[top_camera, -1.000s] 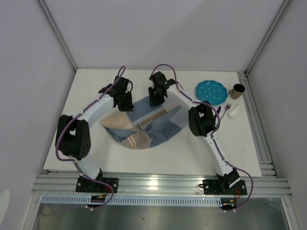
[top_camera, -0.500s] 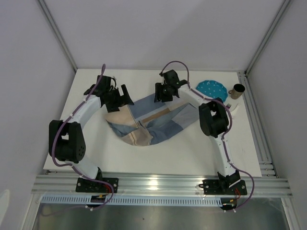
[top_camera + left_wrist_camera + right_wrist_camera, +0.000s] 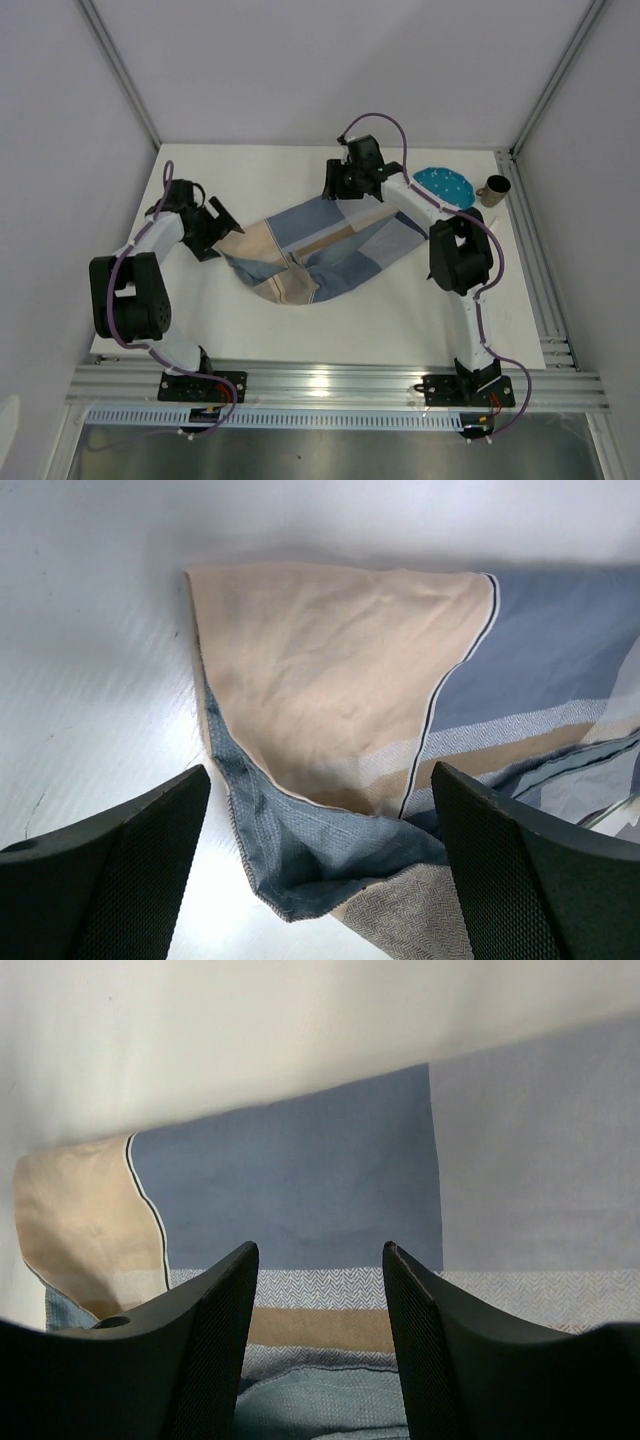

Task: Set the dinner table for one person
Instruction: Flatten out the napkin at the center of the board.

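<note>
The dinner table (image 3: 300,330) fills the whole floor of the booth in front of the two arms. From here it looks to be at its first step, getting the mat down flat before any dishes go on it. It is a plain white matte top with silver rails along its near and right edges, and most of it is bare.

The checked mat (image 3: 320,250) lies across the middle in blue and beige. It is not yet spread: the near half is bunched and folded over itself, while the far edge lies fairly smooth.

The left gripper (image 3: 320,780) sits low, just beside the mat's beige left corner. Its fingers are spread wide with nothing between them. The right gripper (image 3: 320,1250) hangs over the mat's far blue edge with its fingers apart, and it holds nothing that I can see.

I'd say the next move calls for pinching a corner or edge of the folded near part and drawing it toward the arms until the cloth opens.

A teal plate (image 3: 445,185) waits at the far right, partly behind the right arm, and a small brown cup (image 3: 493,188) stands just beside it.
</note>
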